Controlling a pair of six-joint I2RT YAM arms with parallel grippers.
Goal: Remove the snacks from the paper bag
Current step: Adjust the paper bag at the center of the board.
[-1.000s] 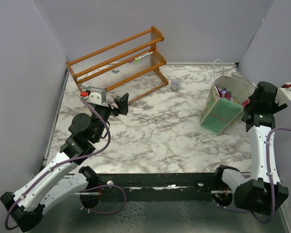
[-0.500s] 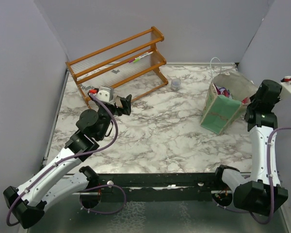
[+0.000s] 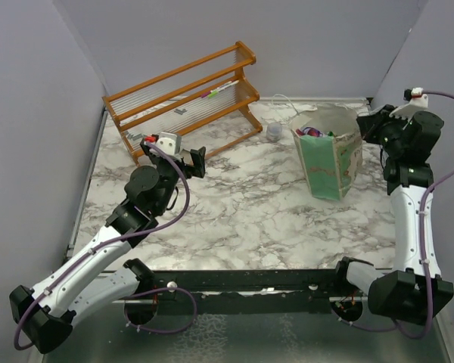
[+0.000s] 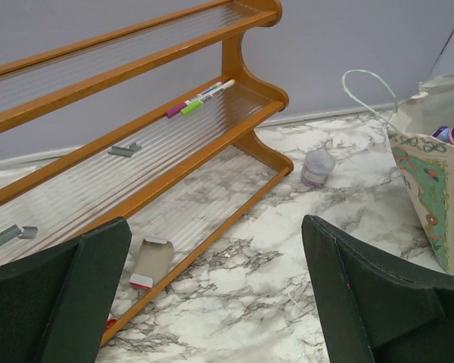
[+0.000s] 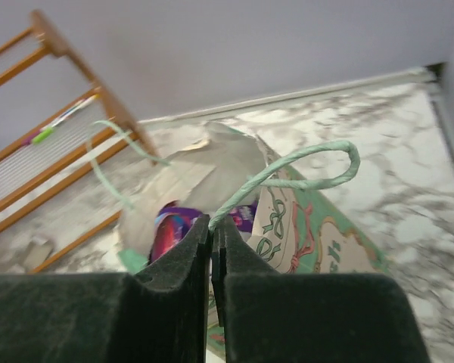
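A: How was the right end effector (image 5: pixel 212 227) set?

B: Its fingers were pressed together on the string handle (image 5: pixel 303 170) of the paper bag (image 3: pixel 329 162), with the cord running straight into the seam between them and looping off to the right.

A: And the bag?

B: It stood upright at the right rear of the bench (image 3: pixel 242 219), mouth open upward. The snacks (image 5: pixel 170 227) lay inside, purple and pink-red packets showing below the rim.

A: How much room was there around it?

B: There was open marble behind and to the right, before the back and side walls. A small grey cup (image 3: pixel 275 131) sat just beside the bag's rear left corner, apart from it. In front and to the left lay bare marble.

A: The left end effector (image 4: pixel 216 227)?

B: Its fingers were wide apart and held nothing. It was near the foot of the wooden rack (image 3: pixel 181 94), well apart from the bag. A white card (image 4: pixel 151 261) lay under the rack's lowest shelf, and markers (image 4: pixel 200 97) on a shelf above.
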